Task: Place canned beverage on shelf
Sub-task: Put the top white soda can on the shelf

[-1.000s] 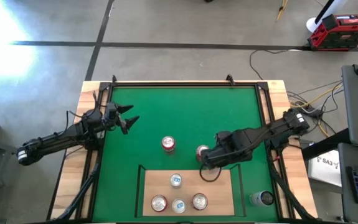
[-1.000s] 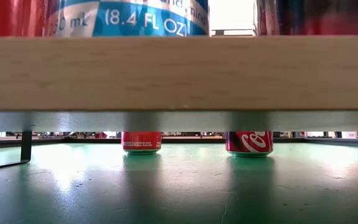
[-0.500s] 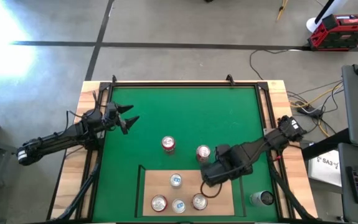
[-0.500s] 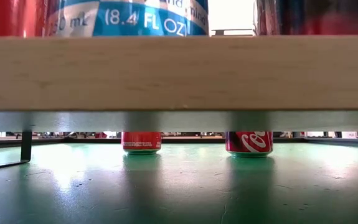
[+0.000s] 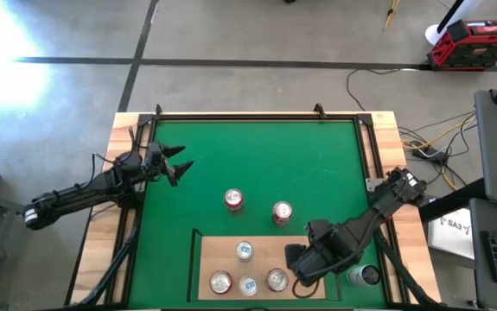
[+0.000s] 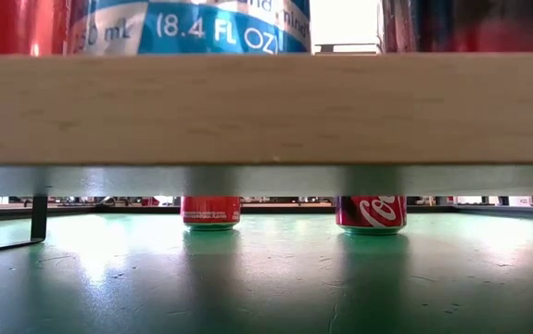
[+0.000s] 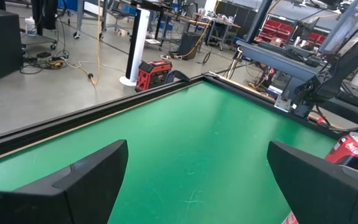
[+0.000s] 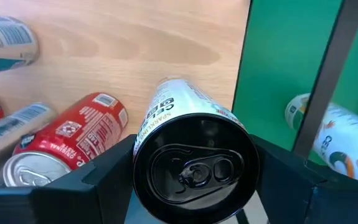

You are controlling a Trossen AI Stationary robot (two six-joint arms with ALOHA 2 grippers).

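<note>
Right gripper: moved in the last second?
Yes. In the high view the right gripper, shut on a can, went from beside the red can on the mat to over the shelf.

The mat [image 5: 257, 164] was plain green, the shelf [image 5: 261, 250] pale wood with a thin black rail. Red cans [image 5: 233, 200] stood with silver tops. A blue-and-white can [image 6: 187, 26] carried white lettering. The can [image 8: 191, 146] in the dark right gripper [image 8: 194, 180] was white with a black top.
</note>
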